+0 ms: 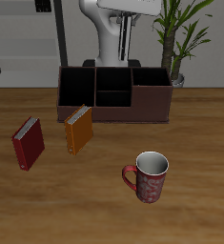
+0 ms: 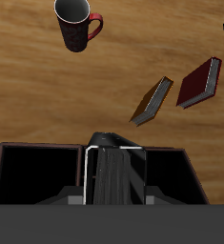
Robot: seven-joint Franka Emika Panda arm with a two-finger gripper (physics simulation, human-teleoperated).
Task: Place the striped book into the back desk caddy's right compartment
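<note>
In the wrist view my gripper [image 2: 113,196] is shut on the striped book [image 2: 113,172], a thin dark book with pale stripes that hangs edge-on straight below it. The book is above the back desk caddy [image 2: 28,148], over its middle section, between the two end bays. In the exterior view the caddy [image 1: 150,107] stands at the table's back, before the robot's base. Its right compartment [image 1: 152,82] is the wide end bay beside the plant. The gripper and the book show at the top of the exterior view.
A red book [image 1: 28,143] and an orange book [image 1: 78,129] stand on the table in front of the caddy. A red patterned mug [image 1: 149,176] stands nearer the table's front edge. A potted plant [image 1: 178,38] stands behind the caddy's end.
</note>
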